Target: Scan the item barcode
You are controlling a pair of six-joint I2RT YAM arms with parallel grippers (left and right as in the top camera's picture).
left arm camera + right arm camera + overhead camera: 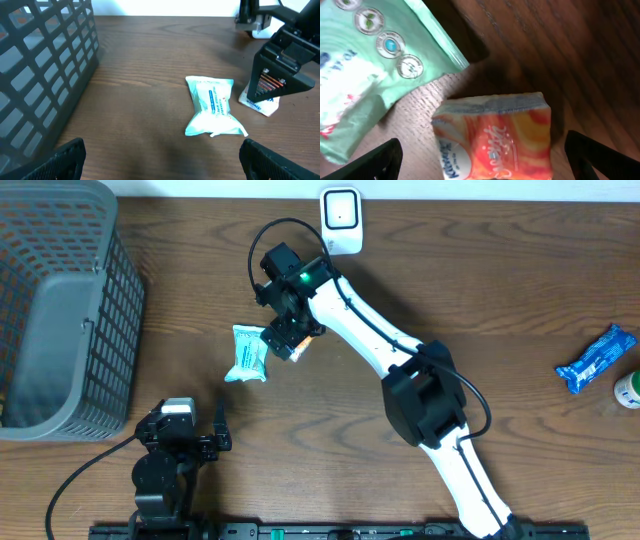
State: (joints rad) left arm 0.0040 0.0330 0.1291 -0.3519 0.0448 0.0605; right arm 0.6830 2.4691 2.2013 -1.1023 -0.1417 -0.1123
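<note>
Hovering over the orange tissue pack [495, 135], my right gripper [287, 340] gapes empty, straddling it, presumably to grab it for scanning.

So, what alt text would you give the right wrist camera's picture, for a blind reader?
A small orange-and-white tissue pack lies on a brown wooden table, seen from close above between the open fingers of the right gripper, neither touching it. A pale green plastic pouch lies beside it at the upper left.
</note>
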